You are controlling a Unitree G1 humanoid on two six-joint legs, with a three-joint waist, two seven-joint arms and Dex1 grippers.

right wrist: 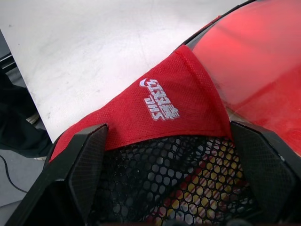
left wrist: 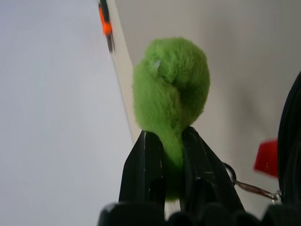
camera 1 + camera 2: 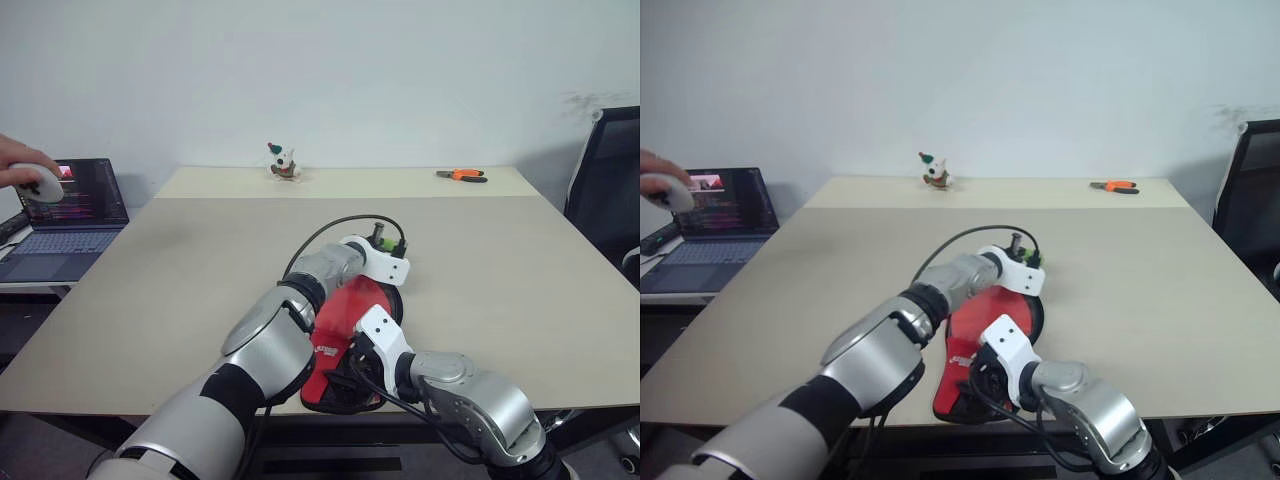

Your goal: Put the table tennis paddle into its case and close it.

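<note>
- Closest in, the right pincer [image 3: 352,368] sits at the near edge of the desk [image 3: 180,260] with its fingers [image 1: 87,162] spread wide, straddling the handle end of the case [image 3: 345,330]. From its wrist view you're looking right down on black mesh and the red panel with the white logo. It looks like it's pinning the case in place rather than gripping it.
- The case lies flat near the front edge, red side up. The table tennis paddle [image 1: 256,66] seems to be inside already; the shiny red face shows at the round end in the right wrist view, so I'd say the insert step is done.
- Just past that, the left pincer [image 2: 165,169] is clamped shut on the fuzzy green pull tag [image 2: 171,94] at the far rim of the case, a little metal ring and chain trailing off it.
- So my read: we're in the zipping step. The next move calls for dragging that tag around the edge while the right side keeps the case from sliding. How much of the zipper is closed, I can't tell.
- Way at the back: a small figurine [image 3: 283,161], orange-handled pliers [image 3: 462,175], a laptop [image 3: 70,205] off to the left, and a person's hand [image 3: 30,175] above it.
</note>
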